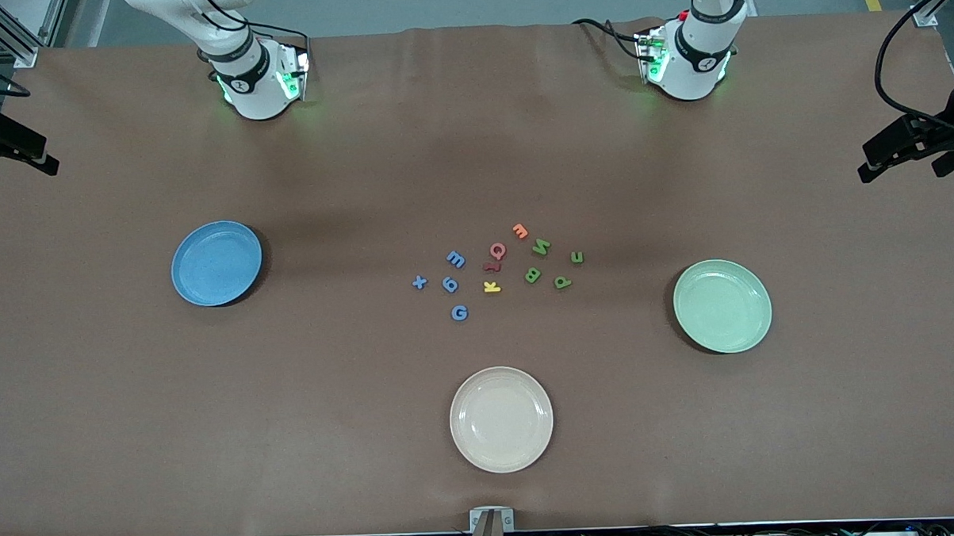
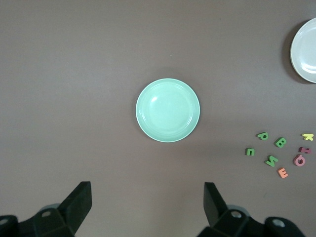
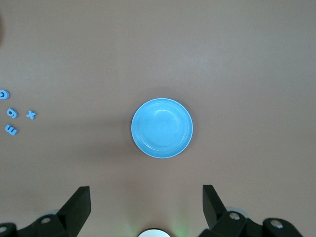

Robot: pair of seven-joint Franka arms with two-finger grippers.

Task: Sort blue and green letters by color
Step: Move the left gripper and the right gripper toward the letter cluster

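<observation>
The blue letters point(image 1: 444, 283) lie in a small bunch in the middle of the front picture, on the brown table point(image 1: 371, 430). They are an X, an E, a 9 shape and a G, with the G lowest. The green letters point(image 1: 552, 267) lie just beside them, toward the left arm's end of the table: N, U, B and P. Between the two bunches sit two red letters point(image 1: 495, 255), an orange one point(image 1: 520, 231) higher up, and a yellow K point(image 1: 491, 286). Nothing lies on top of any letter.

A blue plate point(image 1: 216, 263) sits at the middle left of the picture, well apart from the letters. A green plate point(image 1: 722, 305) sits at the middle right. A white plate point(image 1: 501, 419) sits at the lower middle.

The left pincer point(image 2: 148, 207) hangs high over the green plate, wide and holding nothing. The right pincer point(image 3: 146, 207) hangs high over the blue plate, wide and holding nothing too.
</observation>
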